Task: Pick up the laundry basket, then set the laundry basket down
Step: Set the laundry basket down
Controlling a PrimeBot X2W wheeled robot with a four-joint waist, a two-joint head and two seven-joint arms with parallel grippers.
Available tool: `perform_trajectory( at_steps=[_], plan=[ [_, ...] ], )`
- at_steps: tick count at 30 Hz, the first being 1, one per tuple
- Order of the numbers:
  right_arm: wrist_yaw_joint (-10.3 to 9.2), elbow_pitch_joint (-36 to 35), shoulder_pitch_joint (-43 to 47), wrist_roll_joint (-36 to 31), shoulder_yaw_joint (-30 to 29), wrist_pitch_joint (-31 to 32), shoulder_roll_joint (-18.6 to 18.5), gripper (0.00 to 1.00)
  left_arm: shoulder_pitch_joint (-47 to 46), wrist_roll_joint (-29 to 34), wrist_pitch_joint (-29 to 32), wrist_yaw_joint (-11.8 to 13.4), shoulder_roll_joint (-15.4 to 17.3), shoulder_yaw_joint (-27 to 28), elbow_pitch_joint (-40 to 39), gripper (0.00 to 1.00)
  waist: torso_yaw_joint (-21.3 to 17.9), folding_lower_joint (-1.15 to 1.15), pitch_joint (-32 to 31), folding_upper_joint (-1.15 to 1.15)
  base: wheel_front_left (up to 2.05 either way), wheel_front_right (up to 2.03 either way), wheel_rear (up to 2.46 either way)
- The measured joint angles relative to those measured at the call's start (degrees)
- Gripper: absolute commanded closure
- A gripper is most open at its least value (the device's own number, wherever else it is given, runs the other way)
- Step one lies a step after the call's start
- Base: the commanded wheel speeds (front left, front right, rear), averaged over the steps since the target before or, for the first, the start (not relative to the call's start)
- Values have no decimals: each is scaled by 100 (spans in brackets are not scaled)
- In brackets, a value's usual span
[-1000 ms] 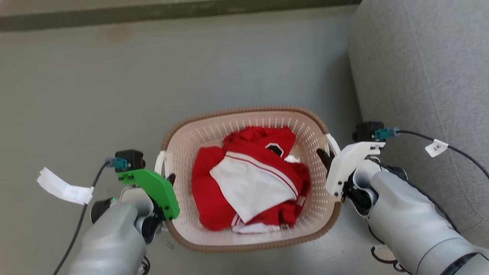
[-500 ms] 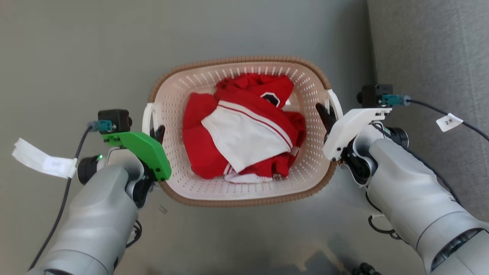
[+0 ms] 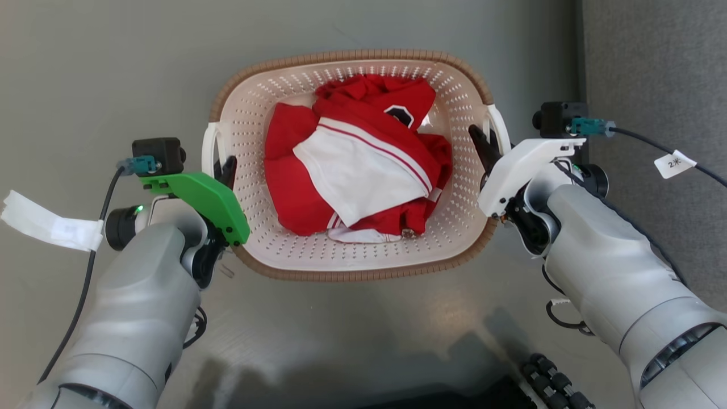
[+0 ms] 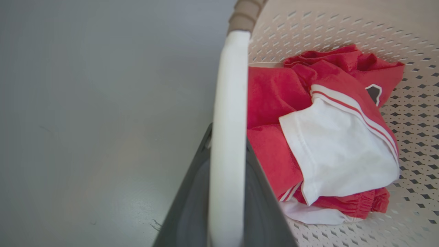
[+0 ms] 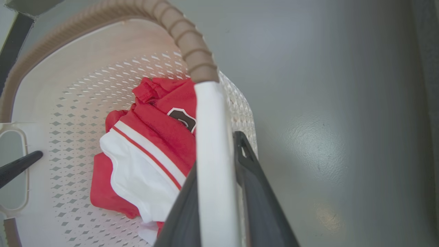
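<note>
As jaws clamp handles [image 3: 208,145], laundry basket [image 3: 352,275]

Both my forearms [image 3: 142,295] are smooth, rounded pale-grey shells with black wrist joints. The left wrist has a flat bright green plate [image 3: 201,196] and the right a white plate [image 3: 519,170], each topped by a black camera block [image 3: 158,154] with a teal connector [image 3: 141,165] and a black cable [image 3: 93,267]. Left cable has a white paper tag [image 3: 48,226], right cable's small label [image 3: 674,163] reads "2" plus a scrawl, a green light [image 3: 137,209] glows by the left wrist, and my fingers [image 4: 187,206] are long, dark grey and tapering.
</note>
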Motion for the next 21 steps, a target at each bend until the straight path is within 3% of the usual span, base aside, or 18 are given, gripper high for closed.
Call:
perform_trajectory(
  at_steps=[21],
  plan=[
    [0, -29, -346, -1, 174, -265, -18, 100, -432, 151, -335, 0, 22, -44, 113, 100, -15, 0, 782, 0, 0, 0, 0]
  ],
)
